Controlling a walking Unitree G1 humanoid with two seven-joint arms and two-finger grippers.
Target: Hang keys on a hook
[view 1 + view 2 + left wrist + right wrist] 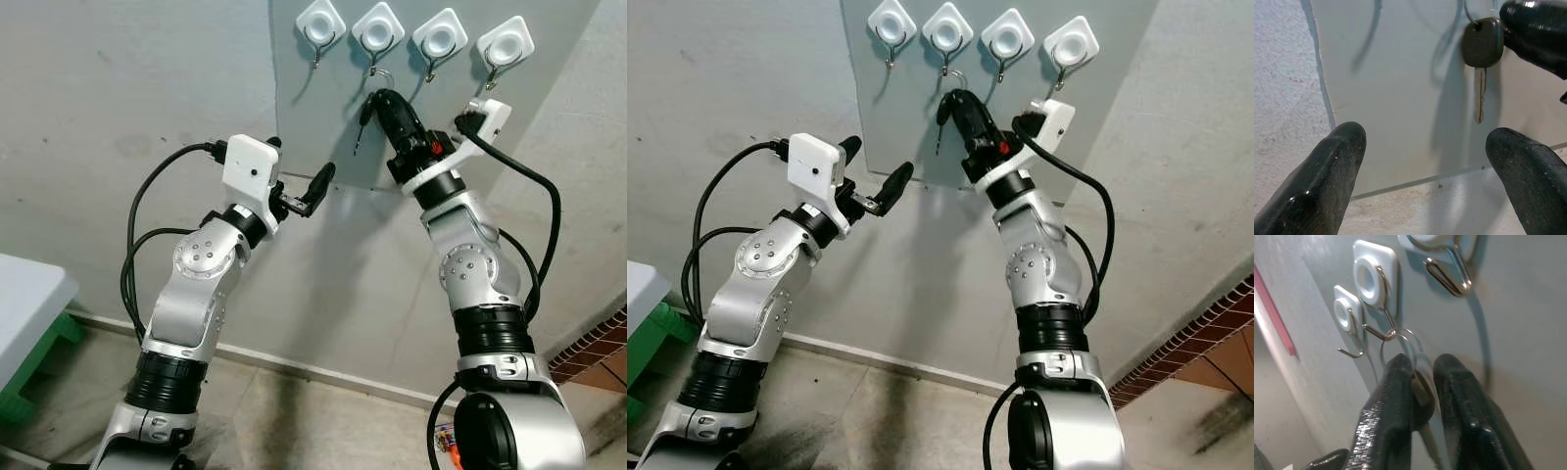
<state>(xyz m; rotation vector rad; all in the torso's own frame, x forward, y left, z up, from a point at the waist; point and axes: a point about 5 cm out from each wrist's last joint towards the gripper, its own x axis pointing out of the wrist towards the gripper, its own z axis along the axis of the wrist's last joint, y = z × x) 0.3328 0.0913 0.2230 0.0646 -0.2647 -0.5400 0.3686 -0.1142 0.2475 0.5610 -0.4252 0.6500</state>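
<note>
My right gripper (1418,387) has its jaws slightly open at the black head of the key (1480,49), not pinching it, while my left gripper (1430,176) stands with its jaws spread wide and holding nothing. The right arm reaches up to a grey panel (323,127) fixed to the rough wall (118,108), where four white square hooks are mounted in a row near the top edge. The key hangs just below the second hook (377,34) counting from my left. Its metal blade points straight down, close against the panel. A thin wire key ring (1396,345) rises from the key head, and in the right wrist view the top of that ring sits at the tip of the second hook's metal prong, and the key hangs from it. The other three hooks carry nothing. My left gripper is raised lower and to the left of the key, near the panel's bottom left corner, pointed toward the panel and well apart from the key. In the left wrist view its two fingers (1327,171) frame the panel's lower edge, with the key and the right gripper's finger showing beyond them. A white table (29,294) with green legs stands at my far left.
</note>
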